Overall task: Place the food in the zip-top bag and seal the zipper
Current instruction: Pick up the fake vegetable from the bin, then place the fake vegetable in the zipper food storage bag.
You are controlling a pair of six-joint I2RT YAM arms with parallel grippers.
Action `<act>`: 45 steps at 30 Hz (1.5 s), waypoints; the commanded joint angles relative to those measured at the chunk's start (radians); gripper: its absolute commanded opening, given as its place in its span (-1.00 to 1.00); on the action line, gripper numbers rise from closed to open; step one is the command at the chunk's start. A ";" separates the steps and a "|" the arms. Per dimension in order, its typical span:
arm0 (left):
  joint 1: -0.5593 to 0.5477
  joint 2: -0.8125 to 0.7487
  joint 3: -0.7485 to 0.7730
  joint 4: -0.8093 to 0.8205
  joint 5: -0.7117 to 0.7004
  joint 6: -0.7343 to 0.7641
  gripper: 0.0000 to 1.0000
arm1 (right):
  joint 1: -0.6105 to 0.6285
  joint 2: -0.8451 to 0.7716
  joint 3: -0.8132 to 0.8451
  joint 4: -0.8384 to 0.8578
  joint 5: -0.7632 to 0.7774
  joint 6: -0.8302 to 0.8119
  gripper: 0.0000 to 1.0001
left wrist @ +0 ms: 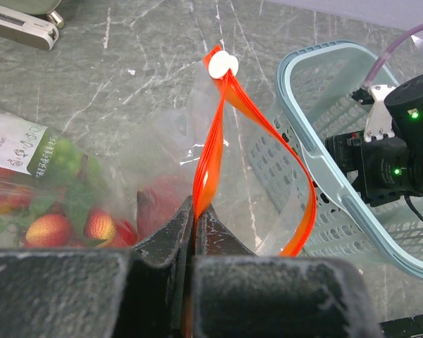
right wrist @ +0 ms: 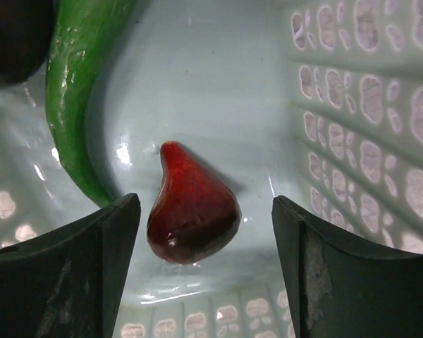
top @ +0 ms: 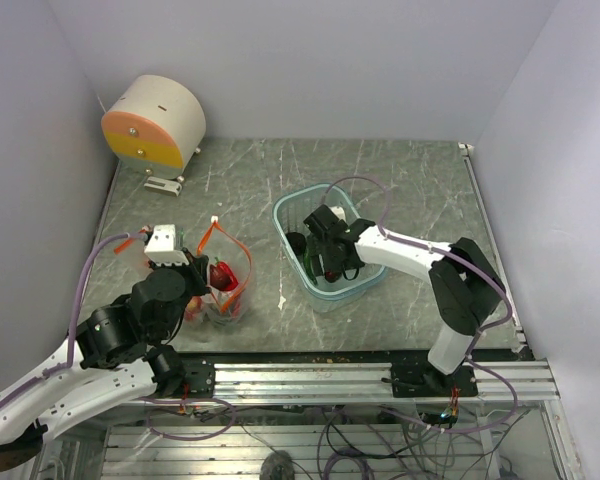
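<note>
Spread right gripper (right wrist: 205,204) straddles 1 glossy, teardrop-shaped red fruit (right wrist: 190,215) on the smooth mesh-walled basket (right wrist: 366,105) floor. The left gripper (left wrist: 196,211) pinches the clear bag (left wrist: 169,134) by its ribbon-like orange zipper (left wrist: 213,134).

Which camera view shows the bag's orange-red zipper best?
The left wrist view: the zipper is close and sharp, with its white slider. The top external view shows only a small orange loop; the right wrist view shows none of it.

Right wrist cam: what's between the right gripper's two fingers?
A dark red, pear-shaped toy fruit, lying on the basket floor, not gripped by the open fingers. The right wrist view shows it.
</note>
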 commanded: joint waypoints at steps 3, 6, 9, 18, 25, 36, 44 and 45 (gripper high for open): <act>0.002 0.002 0.027 0.025 -0.003 0.010 -0.86 | -0.013 0.024 -0.061 0.119 -0.038 0.002 0.37; 0.002 0.011 0.033 0.019 -0.002 0.008 -0.86 | -0.013 0.017 -0.061 0.107 -0.049 0.004 0.16; 0.002 0.007 0.030 0.024 0.001 0.008 -0.86 | -0.013 -0.014 -0.063 0.094 -0.051 0.006 -0.12; 0.002 0.008 0.025 0.034 0.016 0.002 -0.86 | -0.003 -0.206 0.021 0.013 -0.072 -0.007 -0.53; 0.002 0.013 0.022 0.038 0.016 0.003 -0.86 | 0.193 -0.335 0.182 0.102 -0.177 -0.090 -0.54; 0.003 0.044 0.021 0.062 0.059 -0.024 -0.86 | 0.354 -0.256 0.140 0.499 -0.489 -0.114 -0.54; 0.003 0.045 0.033 0.070 0.092 -0.034 -0.86 | 0.353 -0.073 0.234 0.479 -0.205 -0.092 -0.39; 0.003 0.043 0.035 0.067 0.093 -0.035 -0.86 | 0.353 -0.054 0.252 0.460 -0.169 -0.093 -0.33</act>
